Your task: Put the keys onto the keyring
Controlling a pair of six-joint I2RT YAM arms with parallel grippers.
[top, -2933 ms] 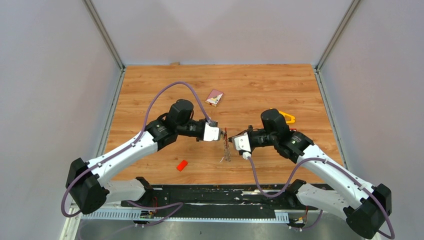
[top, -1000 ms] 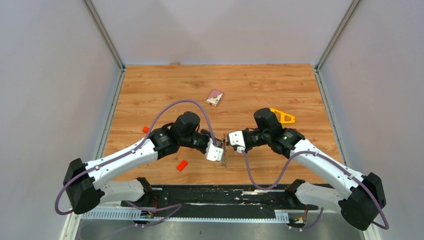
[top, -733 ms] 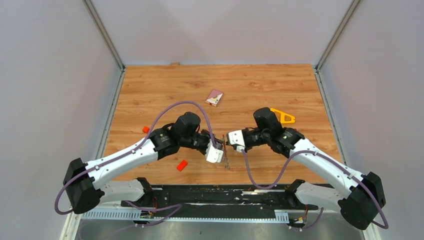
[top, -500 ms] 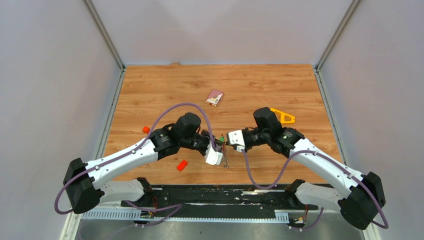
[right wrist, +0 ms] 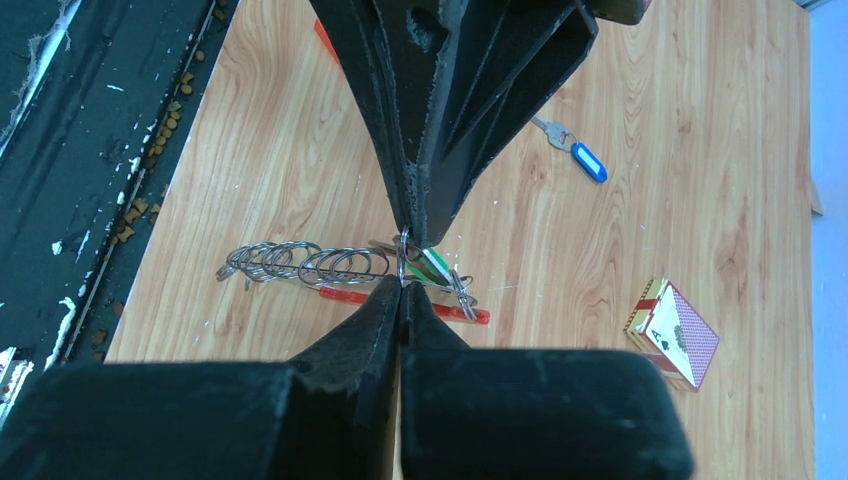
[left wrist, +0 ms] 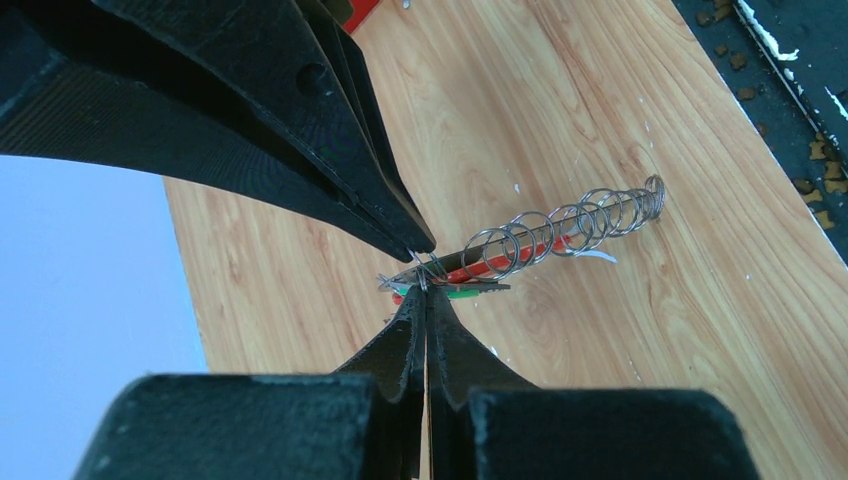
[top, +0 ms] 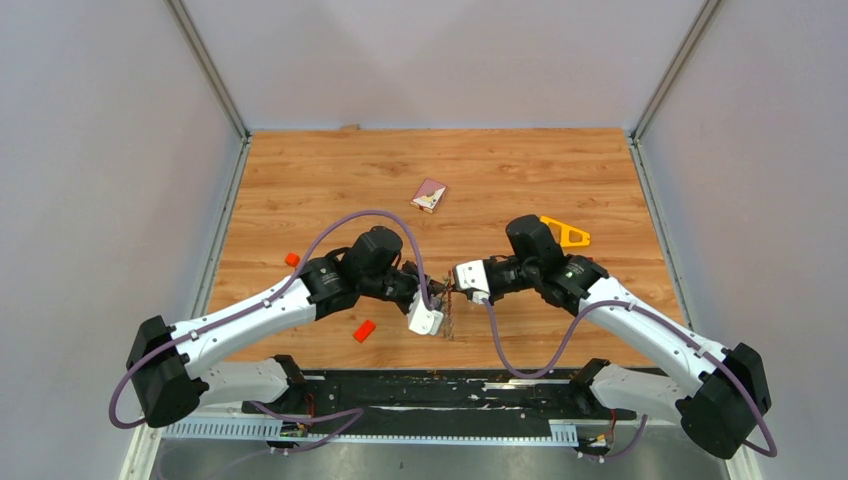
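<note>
The keyring (top: 447, 318) is pinched at its far end by both grippers at mid-table. The left gripper (top: 439, 301) and the right gripper (top: 455, 288) are each closed on it. Its long axis is set near–far, with the free end pointed toward the near edge. A green-tagged key (right wrist: 436, 266) is seen at the gripped end.

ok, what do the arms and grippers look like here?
Same build: left arm and right arm have white links, black rounded joints, a purple cable alongside each; left gripper and right gripper have black tapered fingers on white housings.
</note>
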